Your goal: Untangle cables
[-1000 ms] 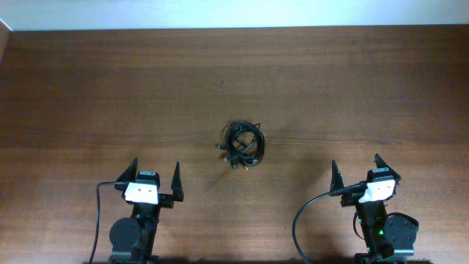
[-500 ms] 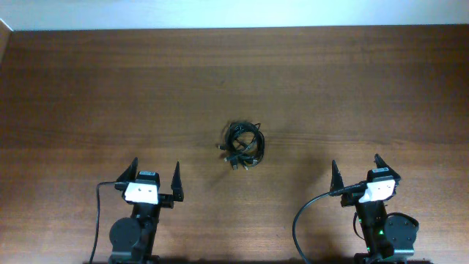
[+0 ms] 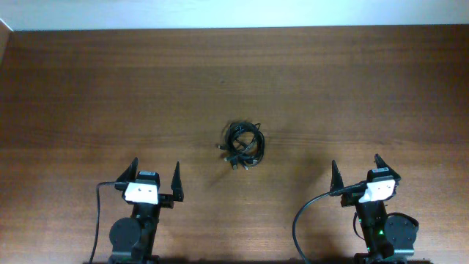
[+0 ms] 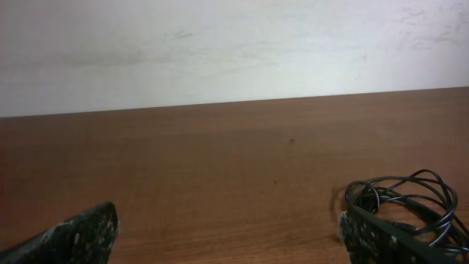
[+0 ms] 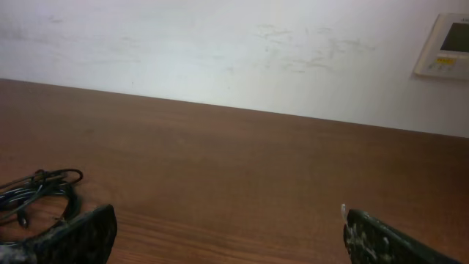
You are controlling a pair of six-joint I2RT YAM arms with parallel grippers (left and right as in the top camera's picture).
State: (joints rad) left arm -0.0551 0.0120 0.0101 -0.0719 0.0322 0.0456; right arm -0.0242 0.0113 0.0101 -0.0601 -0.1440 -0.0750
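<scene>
The left end effector stood with its fingers wide apart and nothing between them, low by the near edge of the table. The right end effector sat on the other side, likewise spread and empty. Ahead of them and roughly midway between, near the table's middle, the cables lay in one small knotted bundle, well apart from both arms. The step in hand looked like the first reach. It would probably go best if one end effector pinched an outer loop while the other took a free plug end and drew it away, rather than both seizing the core and tightening the knot. Which strand ran free was too small to tell from overhead. Bare wood lay on every side of the bundle up to the far edge at the wall, leaving ample room to pull strands sideways or forward.
</scene>
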